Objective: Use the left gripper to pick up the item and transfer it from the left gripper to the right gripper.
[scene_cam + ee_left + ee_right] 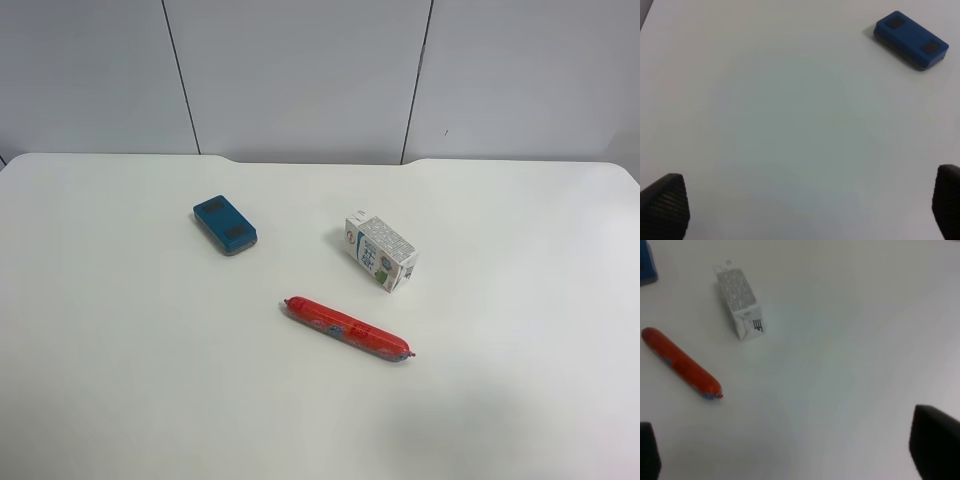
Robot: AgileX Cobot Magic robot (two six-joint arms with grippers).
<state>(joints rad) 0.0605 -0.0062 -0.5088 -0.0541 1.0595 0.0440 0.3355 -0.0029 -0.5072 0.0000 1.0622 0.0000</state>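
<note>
The item, a small white milk carton (381, 251) with blue print and a green patch, lies on its side on the white table, right of the middle. It also shows in the right wrist view (739, 301), barcode end facing the camera. Neither arm shows in the exterior high view. My left gripper (802, 210) is open, its two black fingertips (665, 202) at the frame's edges, above bare table; the carton is out of its view. My right gripper (790, 452) is open and empty, well apart from the carton.
A flat blue block (225, 224) lies left of the middle, also in the left wrist view (911, 40). A long red sausage (347, 328) lies in front of the carton, also in the right wrist view (682, 363). A grey panelled wall stands behind the table.
</note>
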